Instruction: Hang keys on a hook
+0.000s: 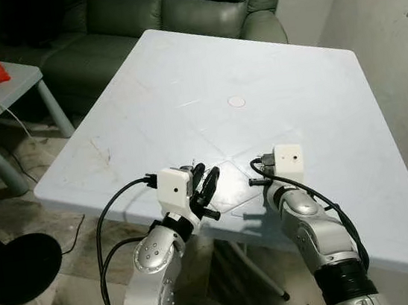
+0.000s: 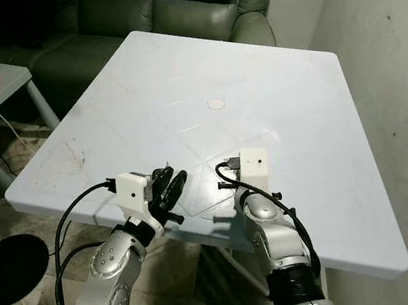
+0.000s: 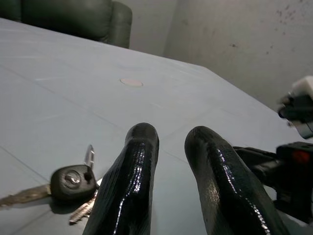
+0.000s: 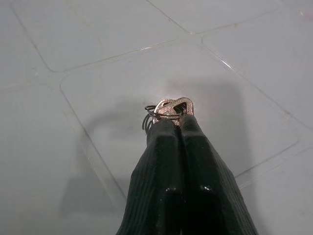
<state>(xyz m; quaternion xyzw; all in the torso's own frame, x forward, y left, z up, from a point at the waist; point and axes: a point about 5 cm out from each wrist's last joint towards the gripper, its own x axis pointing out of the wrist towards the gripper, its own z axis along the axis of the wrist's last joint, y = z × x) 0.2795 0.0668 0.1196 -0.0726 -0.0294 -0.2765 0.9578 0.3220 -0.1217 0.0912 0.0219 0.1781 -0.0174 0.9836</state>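
Over near bench (image 1: 318, 107) edge, right gripper (image 4: 172, 120) pinched tight on keys (image 4: 171, 108) by ring end, held just above surface. Left gripper (image 3: 171, 142) slightly parted, empty, close beside. No hook visible; carry falls to right arm.

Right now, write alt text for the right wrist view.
The right hand has its two black fingers pinched shut on a silver key and its wire ring, close above the pale blue plastic table. The fingers' shadow falls on the tabletop's moulded lines.
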